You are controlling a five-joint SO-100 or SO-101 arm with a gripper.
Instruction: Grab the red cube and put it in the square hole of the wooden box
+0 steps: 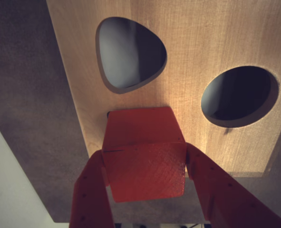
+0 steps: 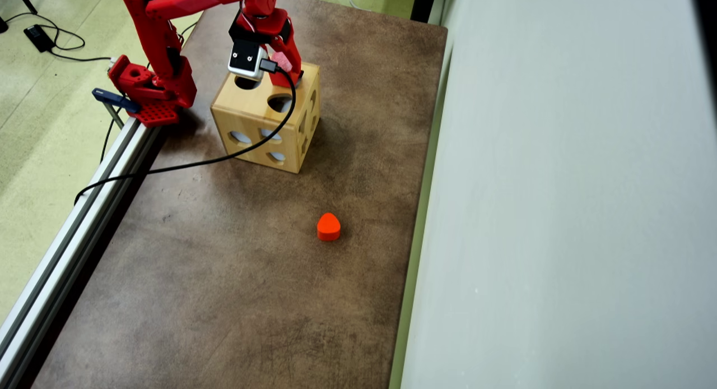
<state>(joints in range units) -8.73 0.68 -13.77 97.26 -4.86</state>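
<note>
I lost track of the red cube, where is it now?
In the wrist view the red cube is held in the gripper over the wooden box's top, below the rounded-triangle hole and round hole.

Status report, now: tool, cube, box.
Tool shut on cube, held over the box top. Cube sits at a dark opening, mostly hidden under it; not yet dropped in. Rounded hole and round hole clear. Nothing in the way.

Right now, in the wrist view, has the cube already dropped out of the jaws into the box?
No, the cube sits clamped between the two jaws above the box top.
</note>
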